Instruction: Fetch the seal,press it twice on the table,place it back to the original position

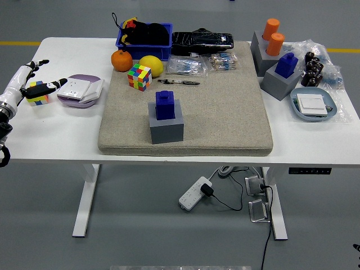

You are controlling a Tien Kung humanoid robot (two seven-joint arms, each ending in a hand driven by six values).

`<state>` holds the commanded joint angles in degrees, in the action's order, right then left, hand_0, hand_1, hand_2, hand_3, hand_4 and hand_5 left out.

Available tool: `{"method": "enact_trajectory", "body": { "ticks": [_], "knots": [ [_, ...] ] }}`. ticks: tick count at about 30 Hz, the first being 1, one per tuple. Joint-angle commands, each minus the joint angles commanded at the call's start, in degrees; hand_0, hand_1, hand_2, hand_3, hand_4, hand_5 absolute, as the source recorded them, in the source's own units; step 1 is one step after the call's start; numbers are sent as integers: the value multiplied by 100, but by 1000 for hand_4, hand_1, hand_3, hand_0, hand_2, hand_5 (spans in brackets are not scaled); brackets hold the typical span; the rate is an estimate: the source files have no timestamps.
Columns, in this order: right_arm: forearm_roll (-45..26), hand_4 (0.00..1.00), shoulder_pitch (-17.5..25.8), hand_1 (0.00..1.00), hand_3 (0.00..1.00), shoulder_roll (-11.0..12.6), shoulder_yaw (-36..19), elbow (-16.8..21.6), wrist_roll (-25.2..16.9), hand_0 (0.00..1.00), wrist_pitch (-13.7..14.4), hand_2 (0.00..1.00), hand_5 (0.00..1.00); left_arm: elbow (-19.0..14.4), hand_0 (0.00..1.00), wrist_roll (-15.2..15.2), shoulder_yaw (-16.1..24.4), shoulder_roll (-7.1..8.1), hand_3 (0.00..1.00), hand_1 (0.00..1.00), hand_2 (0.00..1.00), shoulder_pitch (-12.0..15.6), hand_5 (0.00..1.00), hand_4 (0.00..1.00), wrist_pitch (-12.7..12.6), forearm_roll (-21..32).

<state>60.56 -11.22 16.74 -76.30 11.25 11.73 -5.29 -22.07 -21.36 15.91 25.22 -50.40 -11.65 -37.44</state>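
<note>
Seal (165, 105) upright in its grey holder (166, 127), near middle of the beige mat (225, 112), untouched.
Left hand (28, 81) hovers released, fingers spread, at the table's (56, 135) left edge near a small cube (37, 93), well apart from the seal; best to reach right, come down over the blue top, grip its sides and lift straight up.

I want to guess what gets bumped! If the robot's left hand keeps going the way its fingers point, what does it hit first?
Probably the lilac tray with the white socket: the left hand points right, toward it. Depth is unclear.
</note>
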Motion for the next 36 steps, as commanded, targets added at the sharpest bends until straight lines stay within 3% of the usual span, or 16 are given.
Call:
{"method": "enact_trajectory", "body": {
  "ticks": [26,27,36],
  "knots": [
    [181,801,-93,747,726,-29,-72,-41,41,847,52,717,575,-14,923,10,-23,-20,911,960,950,-97,481,895,-17,-11],
    [184,796,-91,746,721,-27,-74,-43,40,847,55,716,574,-16,917,12,-21,-23,902,919,898,-99,467,895,-20,-10],
    [281,786,-32,745,718,-47,-203,-93,61,845,31,716,568,-81,894,-11,-34,-37,873,879,854,-126,446,890,-39,-19]
  ]
}}
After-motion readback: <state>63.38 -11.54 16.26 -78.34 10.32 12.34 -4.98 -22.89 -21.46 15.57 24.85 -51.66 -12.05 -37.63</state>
